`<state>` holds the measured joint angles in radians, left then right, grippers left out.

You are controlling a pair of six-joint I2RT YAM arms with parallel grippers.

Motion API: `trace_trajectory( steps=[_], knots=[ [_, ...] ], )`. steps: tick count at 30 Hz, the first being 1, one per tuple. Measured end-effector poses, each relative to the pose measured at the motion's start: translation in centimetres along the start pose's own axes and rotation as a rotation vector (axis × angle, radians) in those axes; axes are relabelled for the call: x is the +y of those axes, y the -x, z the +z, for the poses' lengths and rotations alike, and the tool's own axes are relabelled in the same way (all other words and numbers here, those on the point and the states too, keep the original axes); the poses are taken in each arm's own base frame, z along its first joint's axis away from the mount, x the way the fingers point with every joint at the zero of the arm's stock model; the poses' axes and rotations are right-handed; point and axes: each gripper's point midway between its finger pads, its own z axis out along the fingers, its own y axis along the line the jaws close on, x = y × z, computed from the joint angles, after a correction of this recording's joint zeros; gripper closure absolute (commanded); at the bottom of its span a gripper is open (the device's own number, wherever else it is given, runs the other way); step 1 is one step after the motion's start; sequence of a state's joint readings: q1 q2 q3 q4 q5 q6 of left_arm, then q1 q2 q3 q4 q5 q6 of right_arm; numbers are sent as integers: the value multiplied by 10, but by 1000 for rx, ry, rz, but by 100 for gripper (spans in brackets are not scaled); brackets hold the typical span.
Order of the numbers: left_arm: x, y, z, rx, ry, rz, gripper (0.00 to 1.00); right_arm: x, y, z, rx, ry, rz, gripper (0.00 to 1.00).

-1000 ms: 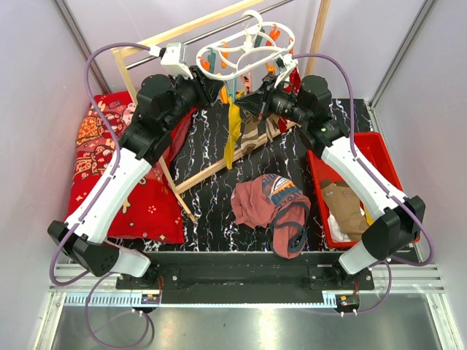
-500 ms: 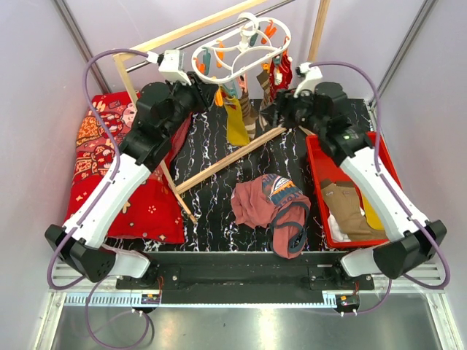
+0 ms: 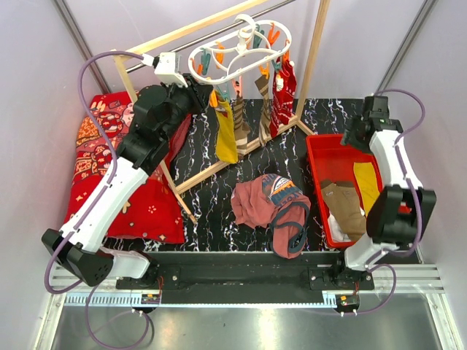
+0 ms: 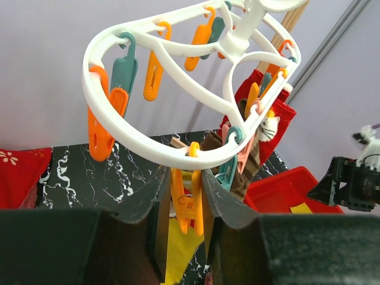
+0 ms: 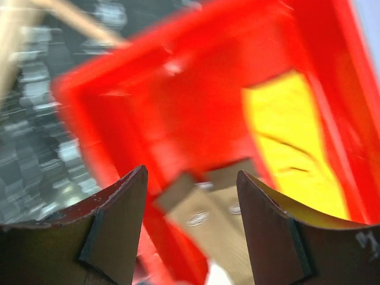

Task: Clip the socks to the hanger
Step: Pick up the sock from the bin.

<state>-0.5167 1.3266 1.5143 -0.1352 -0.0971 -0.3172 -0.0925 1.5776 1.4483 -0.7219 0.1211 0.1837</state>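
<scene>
Left gripper (image 4: 184, 178) was pinched shut on an orange peg (image 4: 187, 205) at the near rim of the hanger (image 4: 136, 147), which hung from the rack (image 3: 175, 33); only the left wrist view showed that grip. From above, a mustard sock (image 3: 226, 138), a striped sock (image 3: 242, 127) and a red sock (image 3: 283, 87) hung clipped, so perhaps half done. Right gripper (image 5: 191, 196) hovered spread and empty over the red bin (image 5: 196, 113), where the blurred right wrist view showed a yellow sock (image 5: 291, 142) and a tan sock (image 5: 208, 219) lying unclipped.
</scene>
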Motion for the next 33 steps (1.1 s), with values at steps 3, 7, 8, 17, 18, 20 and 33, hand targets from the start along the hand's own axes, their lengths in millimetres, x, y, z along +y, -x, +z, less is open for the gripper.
trace_trajectory(
  steps=[3,7,8,17,18,20,33],
  knots=[
    [1,2,-1,-6,7,3,100,-39,-19,35,102,-112,36,34],
    [2,3,-2,-7,10,3,100,-72,-44,68,213,-198,45,38],
    [2,2,-2,-6,11,3,100,-76,-49,75,234,-206,45,39],
    [2,1,-2,1,14,4,100,-94,-77,122,320,-194,39,43],
    [2,1,-3,2,14,4,100,-94,-80,126,328,-186,40,45],
    [3,0,-3,7,16,4,100,-95,-88,132,342,-169,45,47],
    [4,-2,-3,14,22,5,100,-95,-87,142,306,-137,31,100]
  ],
)
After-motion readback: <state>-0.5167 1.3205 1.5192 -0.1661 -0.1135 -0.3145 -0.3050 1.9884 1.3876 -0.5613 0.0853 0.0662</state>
